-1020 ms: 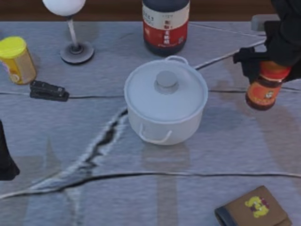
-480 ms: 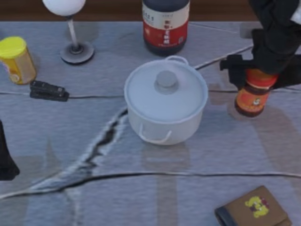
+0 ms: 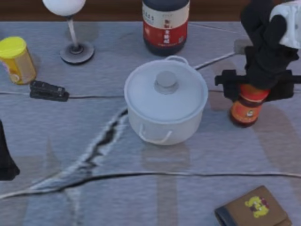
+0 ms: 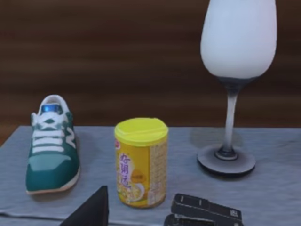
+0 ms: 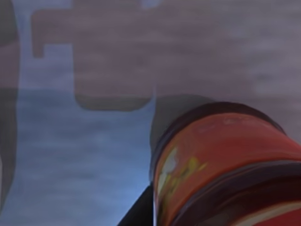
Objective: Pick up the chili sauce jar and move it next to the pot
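Note:
The chili sauce jar (image 3: 245,109), small and dark with an orange-red label, hangs tilted just right of the white lidded pot (image 3: 165,101). My right gripper (image 3: 256,87) is shut on the jar's red lid end from above, its black body covering most of the lid. A small gap of table separates jar and pot. In the right wrist view the jar (image 5: 225,165) fills the near corner over the grey table, with a dark fingertip (image 5: 141,212) beside it. My left arm (image 3: 5,157) sits parked at the table's left edge.
A tall dark bottle (image 3: 165,26) stands behind the pot. A yellow-lidded jar (image 3: 16,59), a black stapler (image 3: 48,90) and a white wine glass (image 3: 70,28) are at the back left. A brown wallet (image 3: 254,209) lies front right. A green shoe (image 4: 49,146) shows in the left wrist view.
My right gripper has carried the chili sauce jar leftward toward the pot and lower, from near the right edge to just beside the pot. The left arm has not moved.

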Available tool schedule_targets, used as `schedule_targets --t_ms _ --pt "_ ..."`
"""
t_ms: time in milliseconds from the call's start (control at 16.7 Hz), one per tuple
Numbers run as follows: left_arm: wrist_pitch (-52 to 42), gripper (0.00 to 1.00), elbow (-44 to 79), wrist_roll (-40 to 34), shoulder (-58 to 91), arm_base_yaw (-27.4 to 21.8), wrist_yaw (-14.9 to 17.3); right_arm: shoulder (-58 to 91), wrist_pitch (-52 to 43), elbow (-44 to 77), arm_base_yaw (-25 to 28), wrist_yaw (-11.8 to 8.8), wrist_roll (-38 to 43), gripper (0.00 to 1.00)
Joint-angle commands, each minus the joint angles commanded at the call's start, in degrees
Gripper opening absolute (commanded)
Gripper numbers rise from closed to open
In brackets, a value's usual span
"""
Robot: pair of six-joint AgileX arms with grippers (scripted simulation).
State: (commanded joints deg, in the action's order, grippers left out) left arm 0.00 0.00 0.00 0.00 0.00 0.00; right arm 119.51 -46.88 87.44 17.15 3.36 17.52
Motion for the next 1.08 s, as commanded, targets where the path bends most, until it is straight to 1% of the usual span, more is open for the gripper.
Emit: schedule_targets --t_ms 180,960,1020,1080 --pt "0.0 1.0 0.0 0.0 0.0 0.0 0.0 0.01 0.03 -0.02 0.0 0.0 0.0 0.0" --pt "0.0 1.0 0.0 0.0 0.0 0.0 0.0 0.01 0.03 -0.02 0.0 0.0 0.0 0.98" --pt "0.0 1.0 0.0 0.0 0.0 0.0 0.0 0.01 0.03 -0.02 0.0 0.0 0.0 1.0" --pt "0.0 1.0 0.0 0.0 0.0 0.0 0.0 0.01 0.03 -0.02 0.0 0.0 0.0 1.0"
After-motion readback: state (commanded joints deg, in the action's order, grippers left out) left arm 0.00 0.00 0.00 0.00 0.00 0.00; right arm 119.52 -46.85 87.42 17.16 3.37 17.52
